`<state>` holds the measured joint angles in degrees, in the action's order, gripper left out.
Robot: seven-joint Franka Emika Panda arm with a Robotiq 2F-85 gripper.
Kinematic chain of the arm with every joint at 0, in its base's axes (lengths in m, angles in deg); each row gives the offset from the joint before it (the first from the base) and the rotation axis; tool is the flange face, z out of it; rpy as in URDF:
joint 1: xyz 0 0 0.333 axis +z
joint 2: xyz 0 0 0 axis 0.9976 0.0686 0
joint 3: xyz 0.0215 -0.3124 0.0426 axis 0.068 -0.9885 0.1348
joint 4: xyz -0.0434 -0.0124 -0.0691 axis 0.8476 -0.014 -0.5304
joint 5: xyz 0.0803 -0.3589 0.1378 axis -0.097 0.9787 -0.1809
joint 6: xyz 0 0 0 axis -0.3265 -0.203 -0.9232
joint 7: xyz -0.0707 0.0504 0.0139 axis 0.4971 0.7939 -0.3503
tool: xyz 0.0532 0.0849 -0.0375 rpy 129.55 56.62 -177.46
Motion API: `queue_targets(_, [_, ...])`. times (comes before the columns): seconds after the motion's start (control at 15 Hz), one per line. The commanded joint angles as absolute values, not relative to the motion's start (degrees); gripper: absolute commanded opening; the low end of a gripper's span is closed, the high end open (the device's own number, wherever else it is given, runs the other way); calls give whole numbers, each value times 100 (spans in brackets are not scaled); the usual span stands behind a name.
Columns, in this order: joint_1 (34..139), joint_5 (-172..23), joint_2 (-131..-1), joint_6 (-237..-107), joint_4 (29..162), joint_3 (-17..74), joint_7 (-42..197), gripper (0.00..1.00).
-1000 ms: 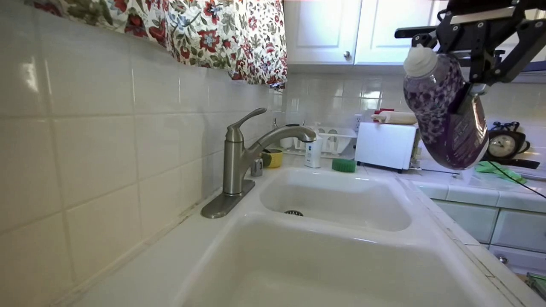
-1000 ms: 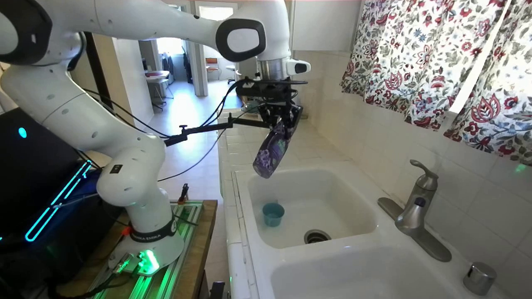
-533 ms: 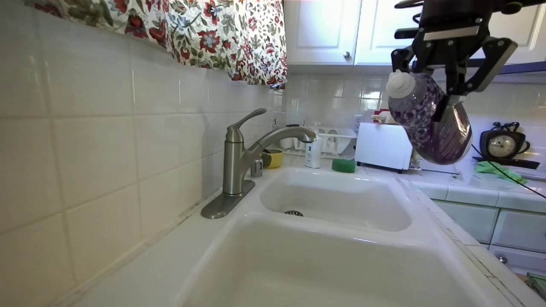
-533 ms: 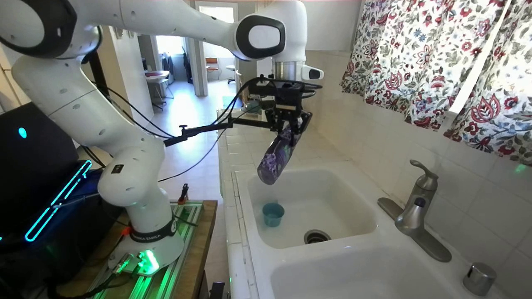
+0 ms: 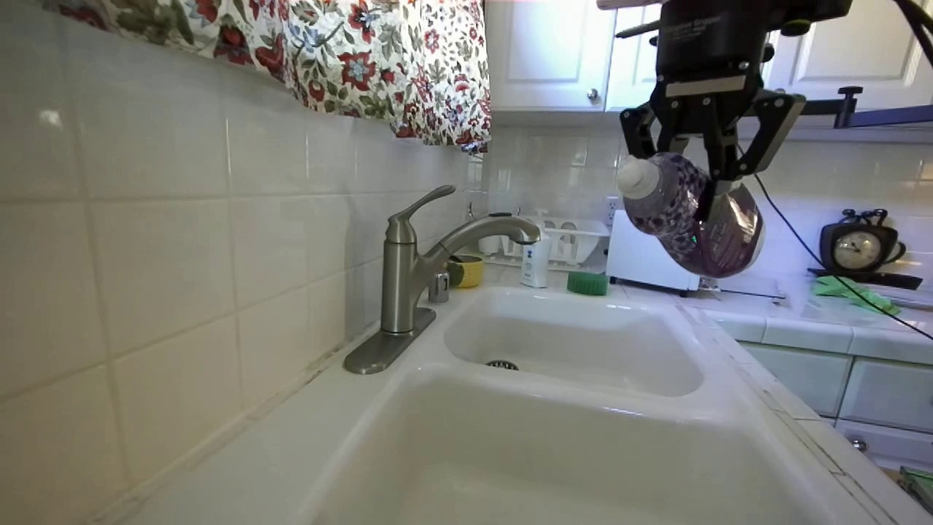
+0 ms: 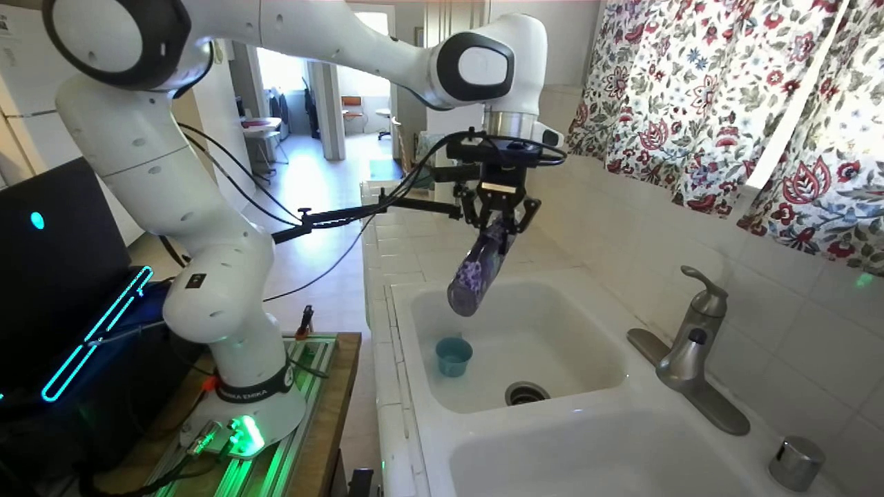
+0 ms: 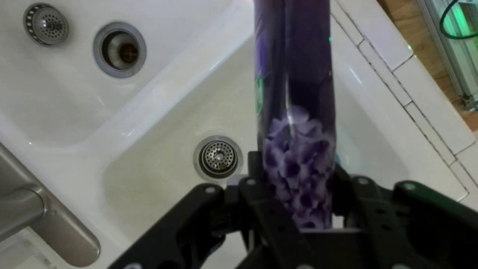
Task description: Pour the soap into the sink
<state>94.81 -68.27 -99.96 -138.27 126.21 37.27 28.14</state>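
Observation:
The soap (image 5: 729,233) is a clear bottle of purple liquid with a purple patterned label and a white cap (image 5: 637,179), which is on. My gripper (image 7: 297,168) is shut on the bottle's label part, with a finger on each side. The bottle is tilted, its base lower than its cap, and held in the air over the white double sink (image 6: 442,415). In an exterior view the soap (image 6: 476,273) hangs above the basin with the drain (image 6: 527,393); the gripper (image 6: 498,222) hides the cap there. In the wrist view the soap (image 7: 295,89) crosses above the basin.
A teal cup (image 6: 454,357) stands in the basin under the bottle. The metal faucet (image 5: 401,277) rises at the wall side of the sink. A loose strainer (image 7: 46,24) lies in the neighbouring basin. A white bottle (image 5: 534,261) and green brush (image 5: 587,283) stand behind the sink.
My gripper has carried the soap lower and sideways toward the faucet wall, farther over the sink. The bottle has tipped flatter, and it stays held. The cup has not moved.

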Motion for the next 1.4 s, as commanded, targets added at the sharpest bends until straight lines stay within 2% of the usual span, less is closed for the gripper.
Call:
queue_targets(0.0, [9515, -6463, -9459, -13342, 12053, 3784, 2662, 15])
queue_targets(1.33, [9525, -5499, -8105, -11639, 10921, 4090, 1779, 15])
